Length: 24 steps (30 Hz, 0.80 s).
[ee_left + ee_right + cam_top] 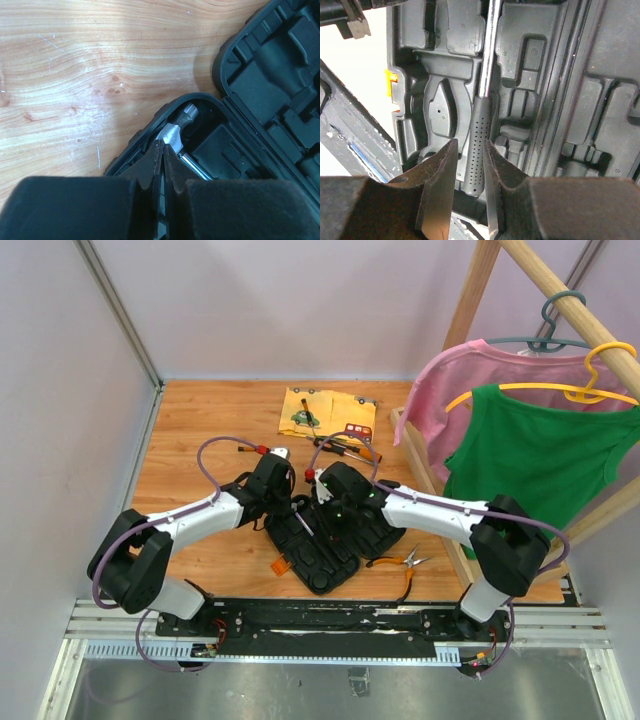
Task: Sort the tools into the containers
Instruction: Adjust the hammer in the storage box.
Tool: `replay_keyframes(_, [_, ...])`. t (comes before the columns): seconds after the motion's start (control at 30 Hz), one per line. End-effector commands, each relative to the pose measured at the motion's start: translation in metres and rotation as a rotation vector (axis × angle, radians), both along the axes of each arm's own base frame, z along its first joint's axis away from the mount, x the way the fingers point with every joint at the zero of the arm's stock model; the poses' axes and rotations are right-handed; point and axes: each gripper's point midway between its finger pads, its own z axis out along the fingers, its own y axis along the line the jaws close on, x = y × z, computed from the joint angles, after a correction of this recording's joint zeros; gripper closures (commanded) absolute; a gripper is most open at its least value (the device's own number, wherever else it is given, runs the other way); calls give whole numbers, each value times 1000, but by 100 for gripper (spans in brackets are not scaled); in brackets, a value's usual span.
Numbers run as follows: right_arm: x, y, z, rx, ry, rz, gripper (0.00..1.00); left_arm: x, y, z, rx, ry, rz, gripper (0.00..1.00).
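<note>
Pale lilac walls close in a wooden desk (200, 420). At its right edge stands a wooden clothes rack (470, 300) hung with a pink shirt (445, 390) and a green shirt (540, 455). A black tool case (322, 568) lies open in the middle of the desk, near the arms. A yellow cloth (325, 410) lies toward the far side, with screwdrivers (345, 446) just beside it. Orange-handled pliers (405, 562) lie on the bare wood right of the case.

The hammer (176, 134) lies in a moulded slot in the left half of the case. Its steel head sits in the far corner, directly under the left pincer (162, 150), whose fingers are pressed together on nothing. The right pincer (470, 145) has its fingers apart, one on each side of the hammer's black perforated grip, not clamped on it.

From above, the hammer's long axis runs diagonally along the case, with the head at the far-left end and the grip toward the near right.
</note>
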Motion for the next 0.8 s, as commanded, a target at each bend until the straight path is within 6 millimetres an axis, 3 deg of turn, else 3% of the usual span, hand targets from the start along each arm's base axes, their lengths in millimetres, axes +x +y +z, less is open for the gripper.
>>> replay_keyframes(0.0, [-9,1,-6,1,29,9,71,-6,-3,1,3,-2,-36,92])
replay_keyframes(0.53, [-14,-6,-39,-94,93,11,72,-11,8,-19,65,39,-18,90])
replay_keyframes(0.77, [-17,-12,-50,-150,110,7,78,-16,10,-30,81,67,-20,91])
